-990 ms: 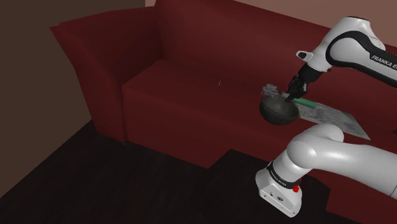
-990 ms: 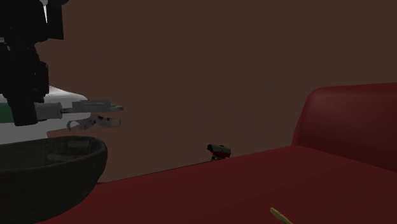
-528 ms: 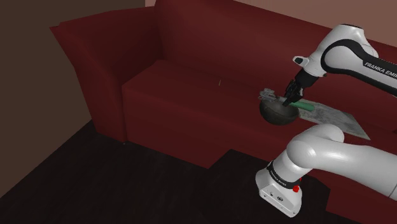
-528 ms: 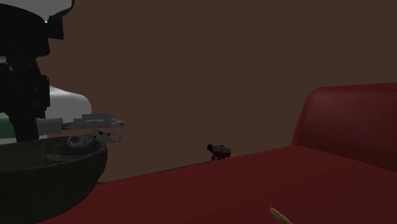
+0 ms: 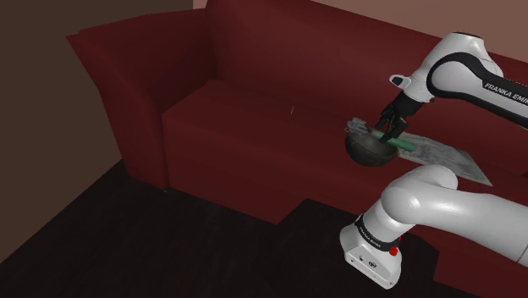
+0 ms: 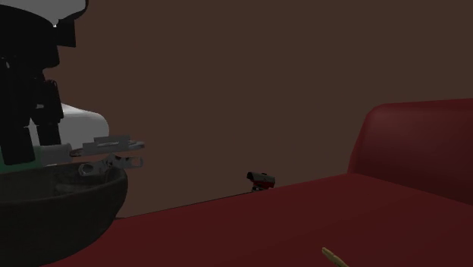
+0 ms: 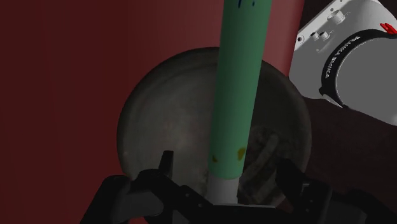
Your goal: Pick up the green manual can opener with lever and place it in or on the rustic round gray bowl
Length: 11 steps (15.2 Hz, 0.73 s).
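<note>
The round dark grey bowl [image 5: 365,151] sits on the red sofa seat. The can opener [image 5: 403,143] lies across the bowl's rim, its green handle pointing toward the grey board and its grey metal head [image 6: 114,146] jutting past the far rim. My gripper [image 5: 390,129] hovers just above the handle and is open. In the wrist view the green handle [image 7: 238,95] runs between my fingers [image 7: 167,167], which stand apart on both sides without touching it, with the bowl [image 7: 137,121] beneath. In the second exterior view the gripper [image 6: 30,148] stands over the bowl [image 6: 61,205].
A grey marbled flat board [image 5: 448,157] lies on the seat beside the bowl. The sofa's armrest [image 5: 118,68] and backrest [image 5: 288,34] bound the seat. A tan stick lies farther along the cushion, and a small red-and-black object [image 6: 261,180] is beyond its edge. The arm's white base [image 7: 356,57] is close by.
The gripper came down with the can opener until it rested across the bowl, then the fingers spread apart and let go of the handle.
</note>
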### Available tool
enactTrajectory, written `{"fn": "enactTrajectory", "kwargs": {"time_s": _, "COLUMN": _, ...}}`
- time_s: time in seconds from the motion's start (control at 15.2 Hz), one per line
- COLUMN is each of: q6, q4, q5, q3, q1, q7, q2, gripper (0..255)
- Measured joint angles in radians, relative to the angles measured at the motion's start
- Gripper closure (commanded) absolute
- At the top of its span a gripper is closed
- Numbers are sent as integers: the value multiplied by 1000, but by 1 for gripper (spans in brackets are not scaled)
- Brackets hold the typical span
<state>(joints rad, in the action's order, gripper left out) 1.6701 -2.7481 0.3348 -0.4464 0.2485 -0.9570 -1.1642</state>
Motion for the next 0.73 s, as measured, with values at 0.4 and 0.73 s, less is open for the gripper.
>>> {"fn": "enactTrajectory", "kwargs": {"time_s": 0.4, "q6": -82, "q4": 106, "q5": -31, "q3": 30, "q1": -18, "q7": -5, "q2": 20, "gripper": 0}}
{"fn": "enactTrajectory", "kwargs": {"time_s": 0.73, "q6": -107, "q4": 133, "q5": -40, "q3": 40, "q1": -21, "q7": -5, "q2": 23, "gripper": 0}}
